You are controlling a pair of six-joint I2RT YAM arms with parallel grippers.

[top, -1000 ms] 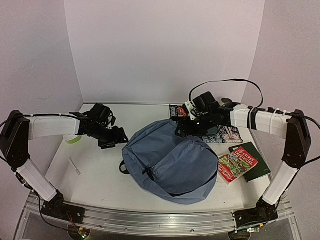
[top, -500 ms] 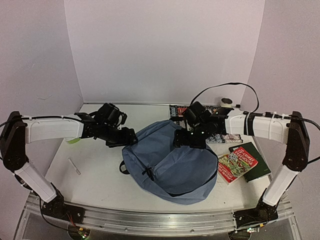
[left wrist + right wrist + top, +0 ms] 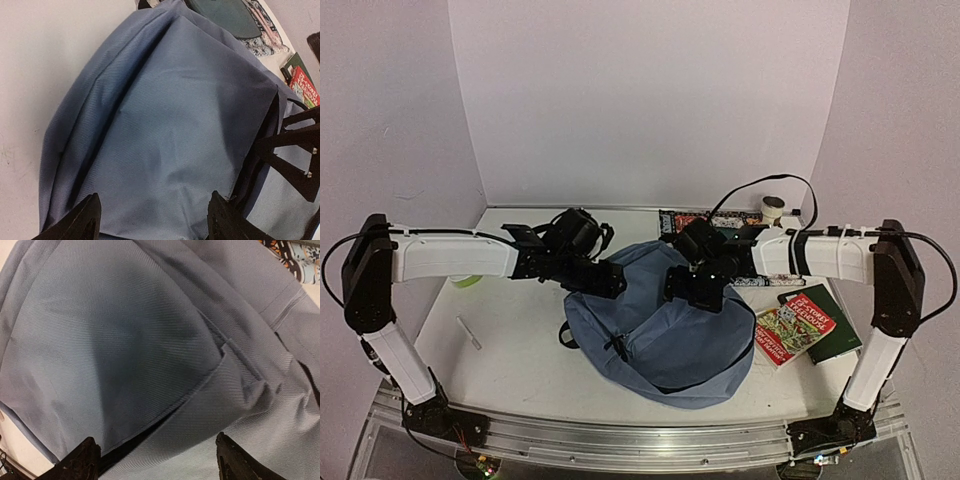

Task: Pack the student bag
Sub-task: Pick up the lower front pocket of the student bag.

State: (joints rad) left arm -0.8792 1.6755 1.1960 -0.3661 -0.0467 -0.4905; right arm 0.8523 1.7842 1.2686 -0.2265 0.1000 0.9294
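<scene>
The student bag, a big slate-blue fabric backpack, lies flat in the middle of the table with its zip pocket toward the near side. My left gripper hovers open over its upper left edge, and in the left wrist view blue cloth spreads between the fingers of the left gripper. My right gripper stands open over the bag's upper middle. In the right wrist view the right gripper is above a seam and a dark slit in the bag. Neither holds anything.
A red illustrated book lies on a dark green book to the bag's right. Patterned pouches and a dark teal pouch lie behind the bag. A tape roll stands at the back right. At the left lie a white stick and a green object.
My left arm has swung inward from the bag's side, so both grippers now hang over its upper part. Their jaws stay open.
</scene>
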